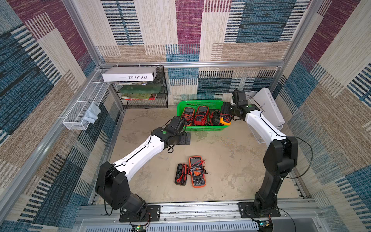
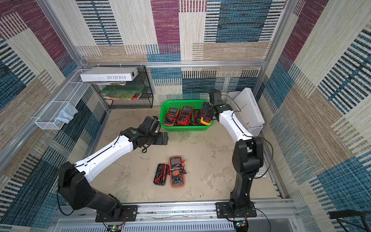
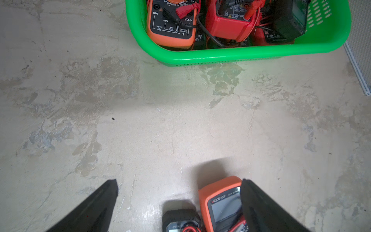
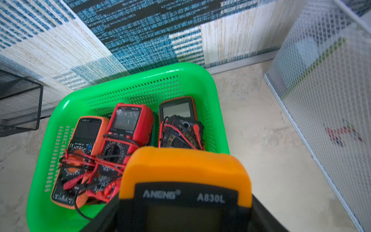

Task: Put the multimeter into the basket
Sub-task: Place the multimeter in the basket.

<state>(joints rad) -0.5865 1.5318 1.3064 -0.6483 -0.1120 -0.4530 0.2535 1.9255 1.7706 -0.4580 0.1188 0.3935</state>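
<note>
The yellow multimeter (image 4: 184,172) is clamped by the right gripper (image 1: 226,115) over the right end of the green basket (image 1: 200,102). The left gripper (image 3: 178,182) is spread wide, with nothing held.

free: table (image 1: 220,148) right of the two loose meters | blocked: basket (image 1: 202,128) packed with meters (image 1: 201,117), mesh bin (image 4: 321,90) beside it

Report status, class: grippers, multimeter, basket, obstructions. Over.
Right gripper shut on yellow ANENG multimeter, over green basket's edge. Left gripper open, empty. Other multimeters inside, leads tangled; orange multimeter, black multimeter on table.
</note>
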